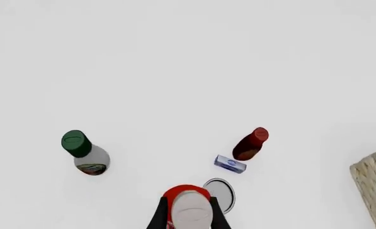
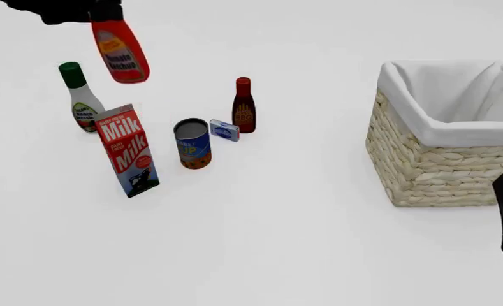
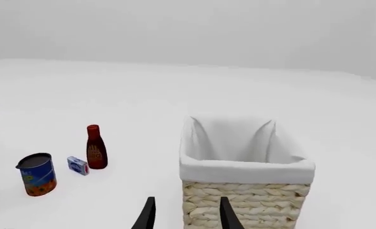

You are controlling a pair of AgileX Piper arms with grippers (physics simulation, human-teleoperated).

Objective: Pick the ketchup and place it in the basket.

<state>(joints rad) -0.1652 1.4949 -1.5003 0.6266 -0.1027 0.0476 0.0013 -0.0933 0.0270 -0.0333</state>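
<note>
The left gripper (image 1: 189, 217) is clamped on the capped end of the ketchup (image 2: 121, 53), which hangs tilted in the air above the table (image 2: 277, 242), over the white bottle with green cap (image 2: 81, 95) and the milk carton (image 2: 129, 151) and well apart from the basket (image 2: 442, 172) at the right. The can (image 2: 192, 143), the small blue box (image 2: 224, 131) and the dark-red bottle (image 2: 243, 106) stand between them. The right gripper (image 3: 185, 217) sits low near the basket's wicker wall, its fingers seemingly apart with nothing between them, though only their tips show.
</note>
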